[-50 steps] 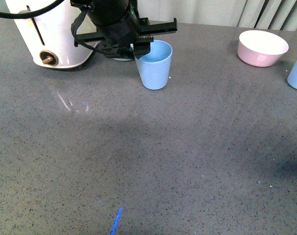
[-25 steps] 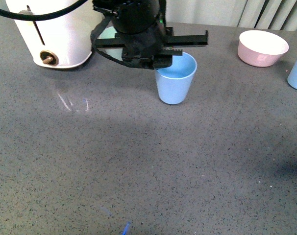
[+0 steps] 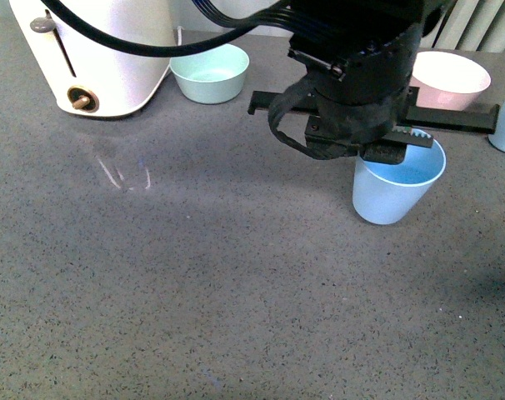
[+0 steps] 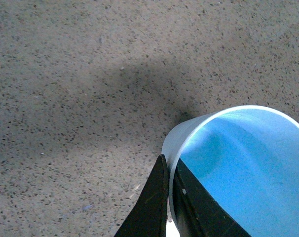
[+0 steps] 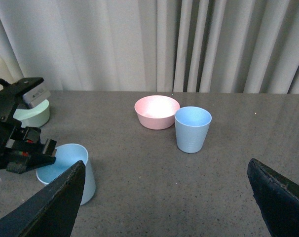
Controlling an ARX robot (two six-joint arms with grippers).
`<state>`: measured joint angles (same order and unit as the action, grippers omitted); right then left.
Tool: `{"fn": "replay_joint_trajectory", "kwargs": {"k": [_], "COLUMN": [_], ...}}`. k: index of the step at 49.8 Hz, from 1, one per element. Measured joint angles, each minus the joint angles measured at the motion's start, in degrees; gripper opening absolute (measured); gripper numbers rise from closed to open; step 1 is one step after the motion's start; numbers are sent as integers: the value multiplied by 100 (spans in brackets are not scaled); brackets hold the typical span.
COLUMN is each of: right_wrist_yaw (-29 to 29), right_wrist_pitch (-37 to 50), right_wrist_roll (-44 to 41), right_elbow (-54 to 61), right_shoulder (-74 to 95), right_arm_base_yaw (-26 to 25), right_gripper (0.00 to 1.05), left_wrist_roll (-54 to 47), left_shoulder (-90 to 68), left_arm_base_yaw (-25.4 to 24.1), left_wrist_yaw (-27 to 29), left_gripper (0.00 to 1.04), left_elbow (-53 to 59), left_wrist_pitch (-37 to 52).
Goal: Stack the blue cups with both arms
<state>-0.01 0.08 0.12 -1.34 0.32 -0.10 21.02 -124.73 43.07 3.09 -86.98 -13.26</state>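
The left gripper (image 4: pixel 168 170) pinches one cup (image 3: pixel 394 196) by its rim, near the pink bowl (image 3: pixel 457 96). The other cup (image 5: pixel 193 131) stands just beside that bowl. Next, I think, the held cup must go down on the bare counter.

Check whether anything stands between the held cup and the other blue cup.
Nothing visible does. Only bare counter lies between the held cup and the other blue cup; the pink bowl sits beside it, off that line.

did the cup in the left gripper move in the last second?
Yes. The held cup has shifted right and nearer the camera, away from the white appliance and toward the pink bowl.
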Motion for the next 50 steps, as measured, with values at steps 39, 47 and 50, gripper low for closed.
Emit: {"fn": "replay_joint_trajectory", "kwargs": {"k": [39,47,50], "right_wrist_yaw": [0,2,0], "right_wrist_pitch": [0,0,0], "right_wrist_roll": [0,0,0], "right_elbow": [0,0,0], "right_shoulder": [0,0,0], "right_arm_base_yaw": [0,0,0], "right_gripper": [96,96,96], "left_wrist_roll": [57,328,450], "left_shoulder": [999,2081,2371], "left_arm_base_yaw": [-229,-721,-916], "left_wrist_yaw": [-28,-105,-129], "left_gripper": [96,96,96], "left_elbow": [894,1812,2122], "left_wrist_pitch": [1099,1845,2006]}}
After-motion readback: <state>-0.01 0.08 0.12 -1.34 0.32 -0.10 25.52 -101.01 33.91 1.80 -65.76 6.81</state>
